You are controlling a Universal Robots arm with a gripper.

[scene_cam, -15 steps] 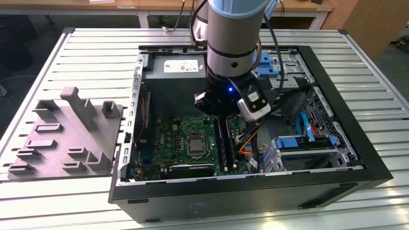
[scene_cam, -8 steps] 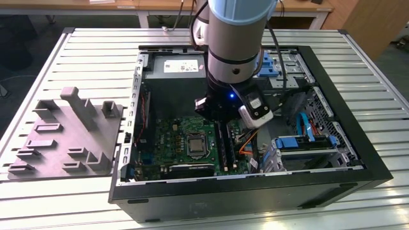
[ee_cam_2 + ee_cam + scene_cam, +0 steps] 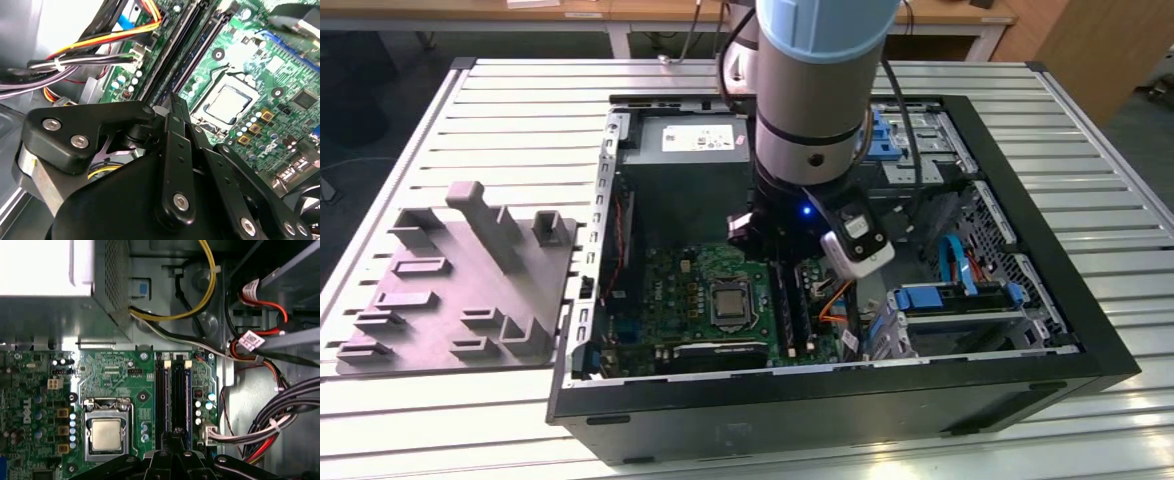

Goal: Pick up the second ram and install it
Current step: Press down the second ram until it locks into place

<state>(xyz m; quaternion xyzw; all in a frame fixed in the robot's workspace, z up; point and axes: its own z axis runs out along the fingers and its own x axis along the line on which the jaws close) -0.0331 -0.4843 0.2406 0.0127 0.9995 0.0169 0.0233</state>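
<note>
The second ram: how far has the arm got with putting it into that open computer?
Reaching is done: the gripper is down inside the computer case, right at the long black memory slots beside the processor socket. In hand: work at those slots. The second ram is not in the gripper, but I cannot tell whether it is fully seated, so a finished install is not confirmed.

The arm (image 3: 811, 90) is a thick silver-grey cylinder with a pale blue cap, a black band and a small blue light near its wrist. A white-and-black camera module (image 3: 858, 243) is attached there. The gripper (image 3: 175, 107) is matte black, with linkages fastened by silver screws.
</note>
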